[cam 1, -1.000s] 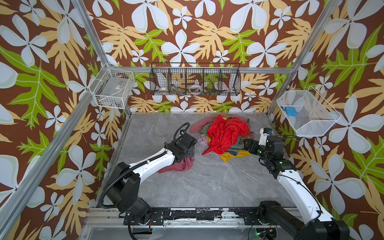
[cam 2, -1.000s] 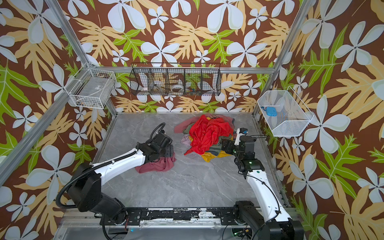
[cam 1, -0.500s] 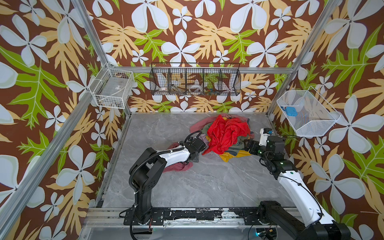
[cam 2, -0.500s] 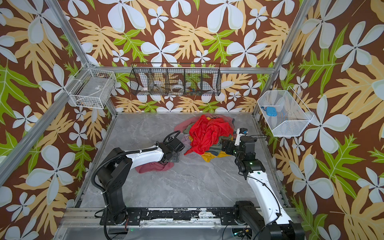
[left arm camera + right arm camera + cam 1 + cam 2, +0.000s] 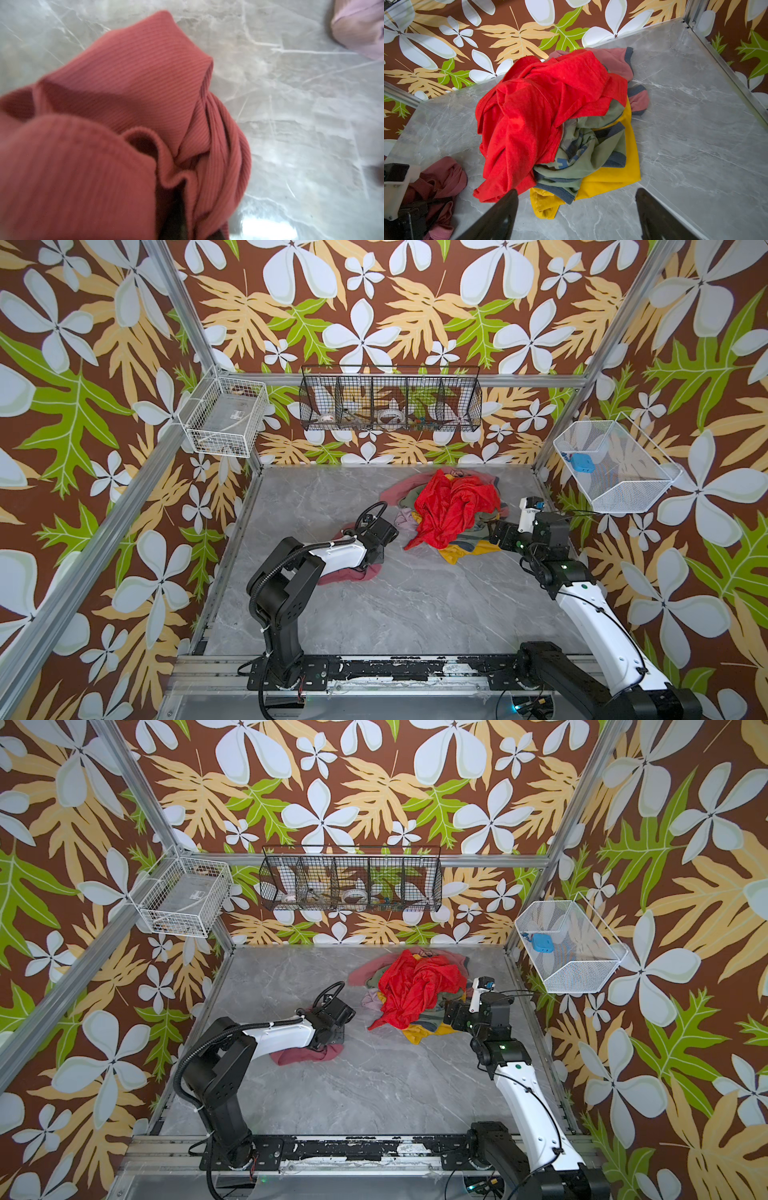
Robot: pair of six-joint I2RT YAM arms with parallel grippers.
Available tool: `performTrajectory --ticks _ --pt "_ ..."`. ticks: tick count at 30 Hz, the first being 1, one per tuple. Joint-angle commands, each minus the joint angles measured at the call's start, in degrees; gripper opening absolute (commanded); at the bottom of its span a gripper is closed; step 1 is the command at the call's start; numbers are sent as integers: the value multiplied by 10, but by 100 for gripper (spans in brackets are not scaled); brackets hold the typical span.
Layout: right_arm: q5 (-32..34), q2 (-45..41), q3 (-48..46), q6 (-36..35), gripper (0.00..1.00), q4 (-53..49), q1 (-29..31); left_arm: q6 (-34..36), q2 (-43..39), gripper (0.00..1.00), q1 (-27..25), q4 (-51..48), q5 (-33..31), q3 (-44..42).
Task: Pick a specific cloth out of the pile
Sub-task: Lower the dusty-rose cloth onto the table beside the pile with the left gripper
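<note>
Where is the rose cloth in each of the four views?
Top view: rose cloth under left arm, left of the pile.
Top view: rose cloth, same place.
Left wrist: rose cloth fills most of it.
Right wrist: rose cloth beside left arm, off the pile.
Landmark in all four: grey table.

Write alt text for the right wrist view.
A pile of cloths, a bright red cloth over an olive green cloth and a yellow cloth, sits on the grey table before the open right gripper. The dusty-rose cloth lies apart, by the left gripper.
</note>
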Motion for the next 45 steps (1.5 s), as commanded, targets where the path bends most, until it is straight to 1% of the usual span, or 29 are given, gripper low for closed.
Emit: performTrajectory --ticks 1,6,11,13,17,20,24,29,31,35,37,41,45 --pt "7 -2 3 -1 88 6 0 39 -24 0 5 -22 6 11" --pt "7 -11 10 1 86 7 0 83 -69 0 40 -49 -23 44" --pt "11 -23 16 0 86 2 0 130 -89 0 79 -75 -112 65" --pt "13 -27 19 0 85 -1 0 147 -85 0 102 -81 -126 73" --pt "12 -32 21 4 85 -3 0 173 -83 0 156 -68 -127 84" --pt "10 -32 22 6 85 -5 0 197 -83 0 186 -49 -122 96" --pt "9 -31 22 9 85 -3 0 218 -60 0 218 -47 -110 125" --pt "7 -27 24 9 84 -3 0 241 -17 0 228 -45 -158 158" --pt "8 -26 26 7 84 -6 0 242 -9 0 238 -35 -150 165" --pt "11 -25 29 5 84 -10 0 229 12 0 264 -22 -113 179" --pt "11 -24 28 6 84 -9 0 229 33 0 272 -24 -118 187" --pt "14 -22 23 4 84 -4 0 238 71 0 279 -21 -149 204" --pt "27 -14 5 -7 84 4 0 235 86 0 279 -2 -152 202"
